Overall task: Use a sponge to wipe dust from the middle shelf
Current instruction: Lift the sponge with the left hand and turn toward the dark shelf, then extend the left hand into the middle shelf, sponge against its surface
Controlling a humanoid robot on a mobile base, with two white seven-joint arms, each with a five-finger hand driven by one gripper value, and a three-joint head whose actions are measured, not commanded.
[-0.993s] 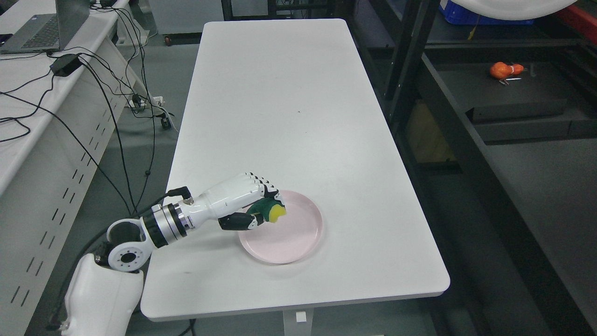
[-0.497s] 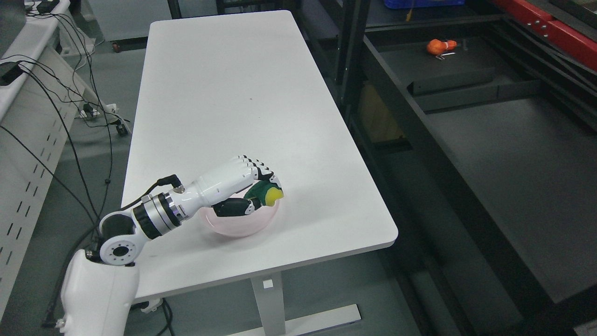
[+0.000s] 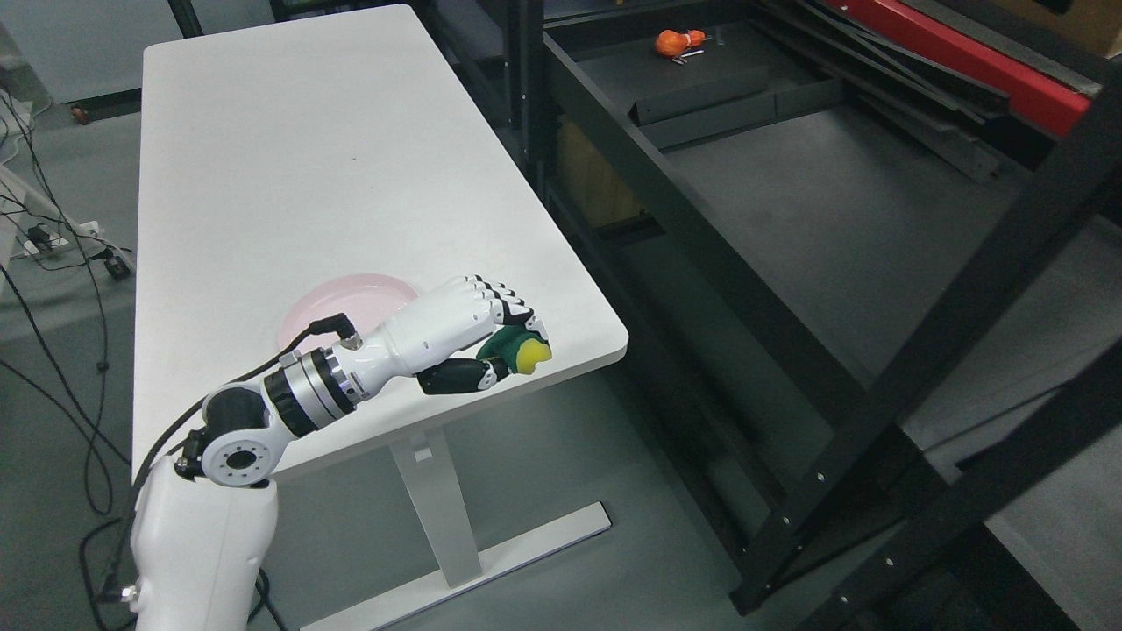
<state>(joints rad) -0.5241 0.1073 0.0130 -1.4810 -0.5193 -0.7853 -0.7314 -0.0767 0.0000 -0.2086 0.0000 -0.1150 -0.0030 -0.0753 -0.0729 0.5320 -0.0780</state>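
Gripping the sponge in curled fingers, the left hand holds it above the worktop edge, yellow face outward, likely ready for the dark shelf nearby.

White left arm, black-jointed hand, black cable

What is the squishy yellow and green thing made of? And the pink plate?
The sponge in the left hand looks like soft yellow foam with a rougher green scrubbing layer, both matte. The pink plate seems to be smooth plastic, judging by its even colour and faint sheen, though glazed ceramic is possible.
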